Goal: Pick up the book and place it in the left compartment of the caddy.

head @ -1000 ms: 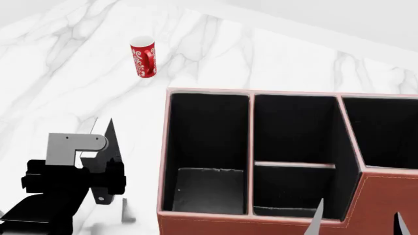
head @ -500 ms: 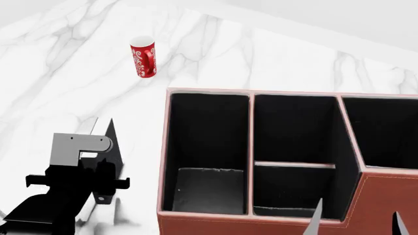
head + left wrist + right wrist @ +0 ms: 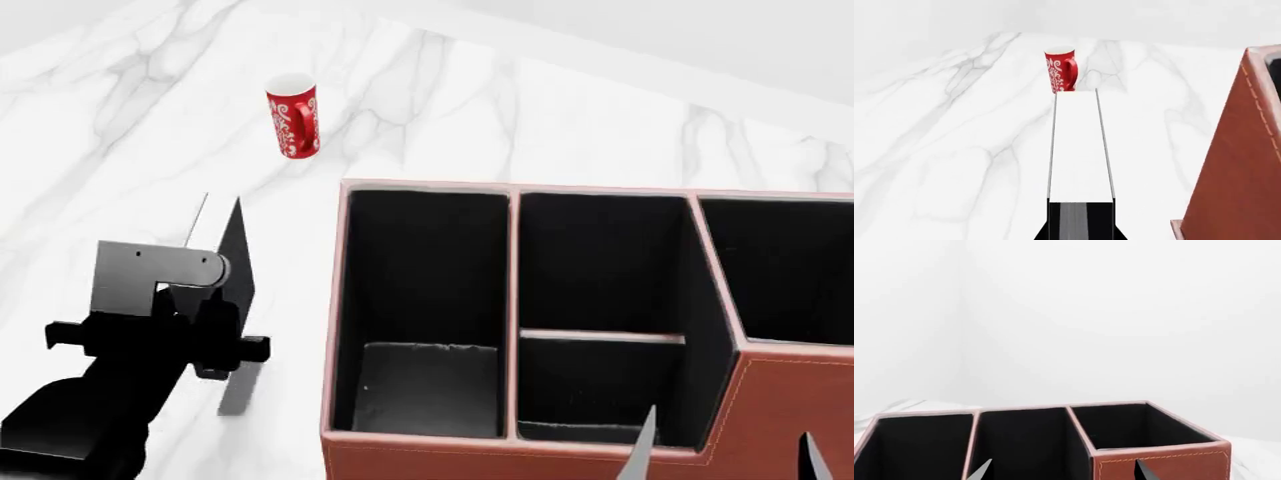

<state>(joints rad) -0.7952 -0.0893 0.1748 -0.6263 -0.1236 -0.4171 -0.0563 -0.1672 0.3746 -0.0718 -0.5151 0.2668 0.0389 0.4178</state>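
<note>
Here the caddy (image 3: 587, 330) serves as the landmark: a reddish-brown leather-look box with pale pink rims and black lining, standing on the white marbled worktop (image 3: 120, 130). The book (image 3: 427, 388) is held upright in the left end effector, outside the caddy, and the left compartment (image 3: 424, 290) is empty. Next to that bay is the one split by a crossbar, and beyond it the taller-walled square bay.

The left end effector (image 3: 218, 245) hangs over the worktop just beside the caddy's outer left wall, apart from it. Its two fingers hold the book between them, and in the left wrist view the pale page edges show between the thin dark covers. The right end effector (image 3: 727, 450) shows only as two pointed tips at the caddy's near wall, spread well apart with nothing between them.

A red mug (image 3: 294, 115) with white swirling decoration stands on the worktop beyond the caddy's far left corner, well apart from it. The pattern may be lettering, but it is too small to read. No other writing or label is visible anywhere.
</note>
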